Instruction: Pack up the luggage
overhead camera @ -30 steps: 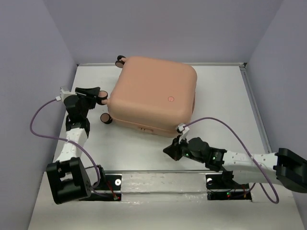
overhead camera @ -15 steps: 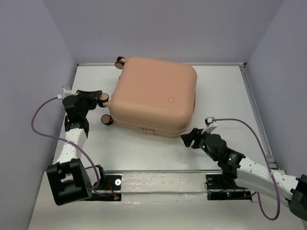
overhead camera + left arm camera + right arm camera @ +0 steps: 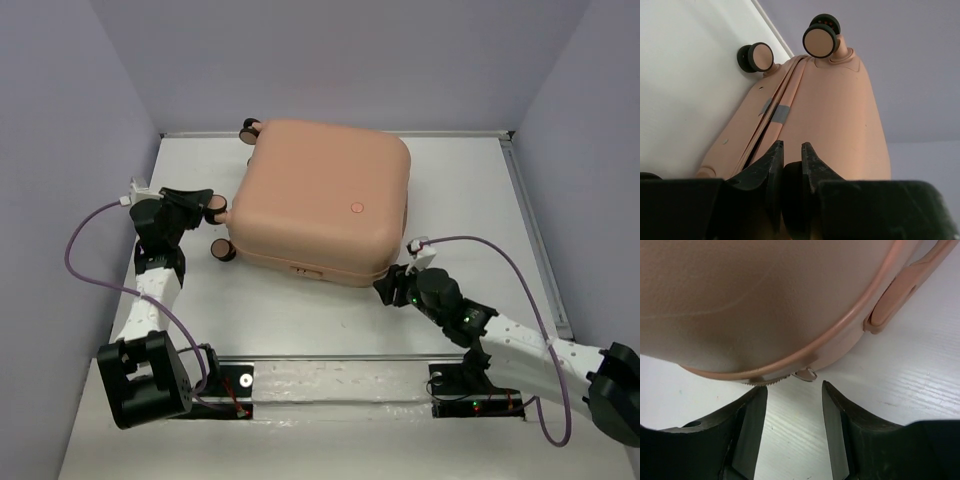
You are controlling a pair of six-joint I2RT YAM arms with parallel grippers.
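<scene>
Right gripper (image 3: 793,390) sits low at the near right corner of the luggage (image 3: 320,200), its two fingers spread apart with nothing between them. They point straight at a small zip pull (image 3: 806,374) hanging under the rim of the shell, just beyond the fingertips and not touching them. A moulded peach handle (image 3: 895,295) runs along the side of the case to the right of that pull.

On the opposite, wheel end of the luggage is the left gripper (image 3: 791,150). Its fingers are drawn almost together, with only a thin slit between them, and I can make out a dark caster wheel of the case caught in it. It stands just beside the case, aimed along the seam between the two shells. A grey strip of tape (image 3: 780,114) crosses that seam, and two caster wheels (image 3: 819,40) stick out at the far end of that side.

The luggage lies flat on the white table (image 3: 470,200) with its lid down, and it fills the middle of the surface. No loose items show around it, so the filling looks done and the lid looks folded over. What seems left is the closing. The seam at the wheel end looks slightly parted, though from this low angle I can't be sure. The zip pull at the near right corner looks like the next thing to be taken and drawn around the case.
</scene>
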